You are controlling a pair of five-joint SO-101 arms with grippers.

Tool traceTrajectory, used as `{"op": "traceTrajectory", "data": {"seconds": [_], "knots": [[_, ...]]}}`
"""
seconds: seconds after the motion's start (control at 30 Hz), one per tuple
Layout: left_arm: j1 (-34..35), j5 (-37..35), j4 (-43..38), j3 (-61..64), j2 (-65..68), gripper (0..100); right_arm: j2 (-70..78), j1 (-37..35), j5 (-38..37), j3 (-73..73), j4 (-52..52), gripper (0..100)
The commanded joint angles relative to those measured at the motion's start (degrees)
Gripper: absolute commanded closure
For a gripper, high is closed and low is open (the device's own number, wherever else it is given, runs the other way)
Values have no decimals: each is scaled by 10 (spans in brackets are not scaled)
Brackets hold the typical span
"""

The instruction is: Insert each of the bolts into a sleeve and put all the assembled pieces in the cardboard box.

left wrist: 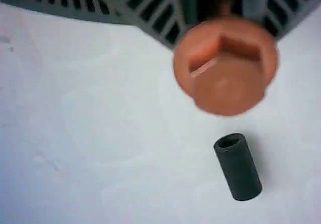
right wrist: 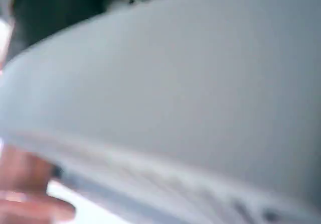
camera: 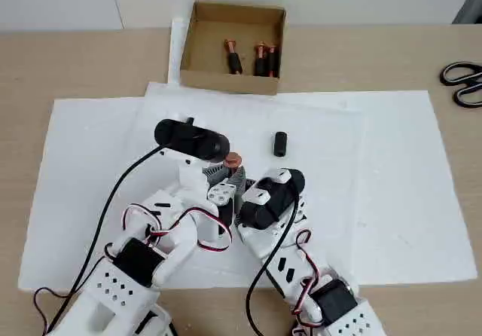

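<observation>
Wood-toned bench (camera: 75,57) carries a white foam sheet (camera: 392,185) that covers most of its middle and near side.

1. Left tool (camera: 228,169): located over the middle of the foam sheet, toward the near edge of the bench. It is pinching a copper-coloured bolt (left wrist: 225,66) between its grey ribbed fingers (left wrist: 125,13). In the left wrist view the hexagonal head faces the camera. The shank is hidden behind the head and within the dark gap between the fingers.

2. Cardboard box (camera: 230,81): located at the middle of the far edge of the bench, open side up. Three assembled pieces (camera: 258,59) lie inside, toward its right wall, copper heads pointing to the far edge. Two of them lie touching and are hard to separate by eye.

3. Right tool (camera: 245,193): located just beside the left tool, on its near-right side. Its own arm covers it in the high view. The right wrist view gives a blurred grey surface with an orange patch at one corner. Whether this tool is spread or pressed together cannot be told.

4. Sleeve (camera: 280,144): one black sleeve lies on its side on the foam sheet, apart from both tools, on the far-right side of the bolt.

5. Scissors (camera: 463,82): located at the right edge of the bench, partly cut off.
</observation>
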State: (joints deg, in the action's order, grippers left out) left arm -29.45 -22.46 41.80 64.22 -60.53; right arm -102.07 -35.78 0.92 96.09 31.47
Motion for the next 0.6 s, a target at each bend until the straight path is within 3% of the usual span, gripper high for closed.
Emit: {"op": "traceTrajectory", "data": {"seconds": [0.0,0.17,0.57], "knots": [[2,6,13,-7,5,983,-9,1,-1,4,-6,994],[2,6,38,-11,5,845,-9,1,-1,4,-6,994],[4,6,138,-95,4,848,-7,1,-1,4,-6,994]]}}
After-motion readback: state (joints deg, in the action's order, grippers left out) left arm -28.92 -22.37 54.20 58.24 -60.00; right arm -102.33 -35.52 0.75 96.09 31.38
